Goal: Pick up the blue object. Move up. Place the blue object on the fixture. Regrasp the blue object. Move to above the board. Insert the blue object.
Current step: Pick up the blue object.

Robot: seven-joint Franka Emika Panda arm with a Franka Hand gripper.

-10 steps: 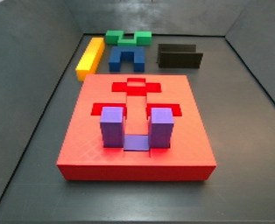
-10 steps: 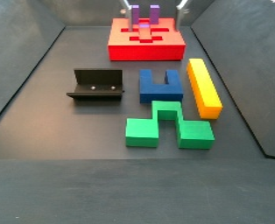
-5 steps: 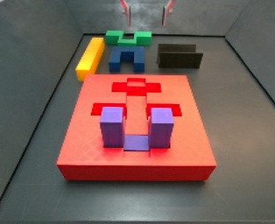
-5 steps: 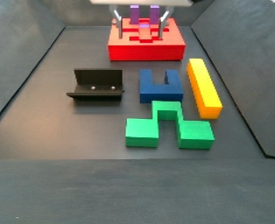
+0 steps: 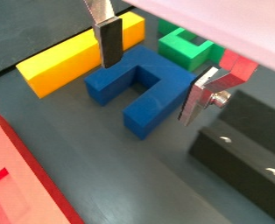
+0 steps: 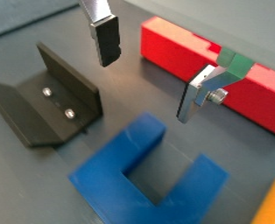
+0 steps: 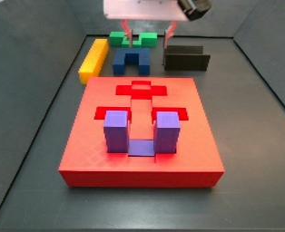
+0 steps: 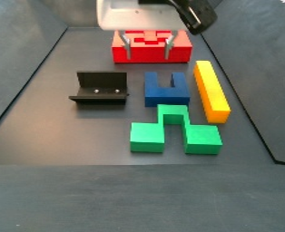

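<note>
On the dark floor [image 8: 60, 127], my gripper [image 5: 151, 74] hangs wide open and empty above the blue object [image 5: 137, 87], fixture [image 8: 98, 88] probably at its nine o'clock.

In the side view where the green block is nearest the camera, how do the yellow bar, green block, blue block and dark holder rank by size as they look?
1. green block, nearest, so partly flattered
2. yellow bar
3. fixture and blue object: too alike to rank

The gripper hangs open behind them.

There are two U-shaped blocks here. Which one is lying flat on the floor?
The dark blue one, lying beside the yellow bar under the open hand. The purple one stands prongs-up in the red board.
</note>
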